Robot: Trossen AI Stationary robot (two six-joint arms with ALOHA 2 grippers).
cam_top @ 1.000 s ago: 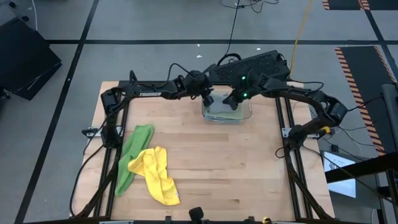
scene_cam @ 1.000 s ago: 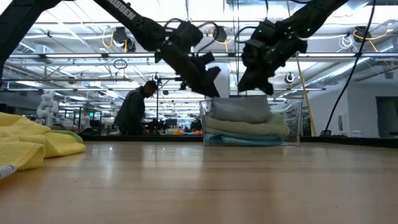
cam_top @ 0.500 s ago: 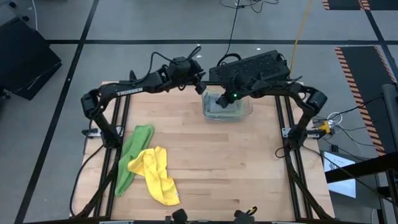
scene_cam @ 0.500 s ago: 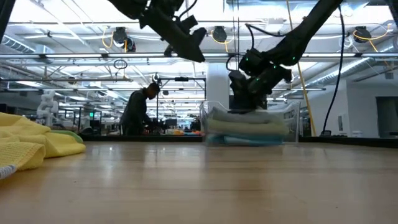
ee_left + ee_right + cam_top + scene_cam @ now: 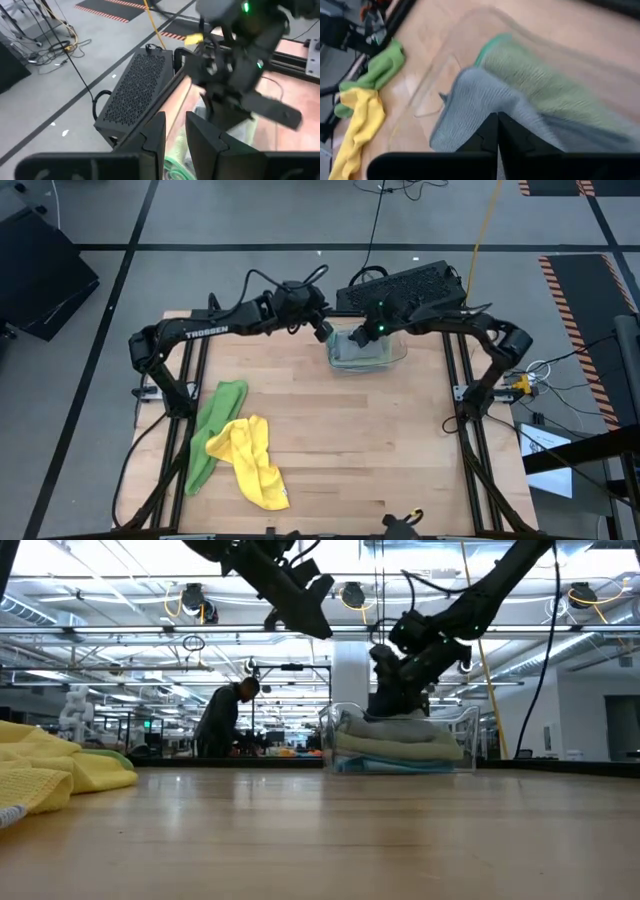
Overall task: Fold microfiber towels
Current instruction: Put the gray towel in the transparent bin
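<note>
A clear bin (image 5: 392,358) at the table's far side holds a stack of folded microfiber towels: grey (image 5: 470,105) on top, sage green (image 5: 540,75) under it, light blue (image 5: 400,763) lowest. My right gripper (image 5: 497,131) is shut, its tips down on the grey towel (image 5: 400,722). My left gripper (image 5: 325,332) hangs high above the bin's left side (image 5: 316,622), its fingers a little apart (image 5: 175,135) with nothing between them. A bright green towel (image 5: 212,430) and a yellow towel (image 5: 255,460) lie crumpled at the near left, the yellow partly over the green. My right gripper presses its shut fingertips (image 5: 492,135) down on the top face of the grey towel (image 5: 485,112), toward the bin's left end. The fingers slant down from the table's right and far side. The towel lies flat on the stack inside the bin.
A black perforated box (image 5: 400,285) with cables sits just beyond the table's far edge, behind the bin. Black frame rails (image 5: 455,395) run along both table sides. A person (image 5: 220,720) stands far off in the room behind.
My left gripper has risen from beside the bin and drawn back toward the table's left. My right gripper has come down into the bin onto the grey towel, and the stack now sits lower and flatter than before.
</note>
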